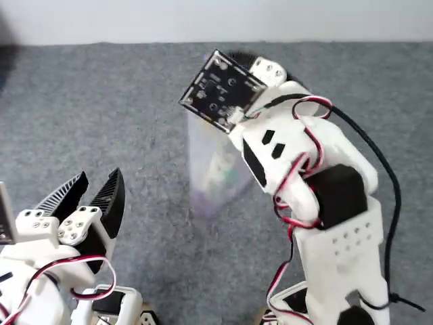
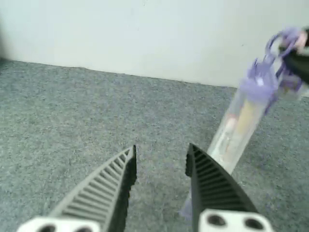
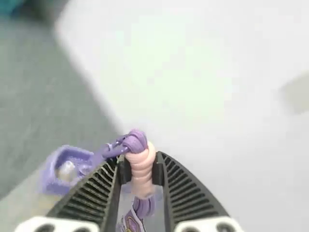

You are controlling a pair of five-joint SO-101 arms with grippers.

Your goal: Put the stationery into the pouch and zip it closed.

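Grey carpet (image 1: pixel 101 115) covers the whole table here, a short, even, mottled pile running from the lower edge of the high view up to the white wall (image 1: pixel 203 20) along the top. A dark shadow sits at the upper left corner. Just right of centre, the clear, purple-trimmed pouch (image 1: pixel 213 179) slants down towards the carpet. In the left wrist view its lower end (image 2: pixel 217 150) drops to the pile at lower right, though actual contact can't be made out.
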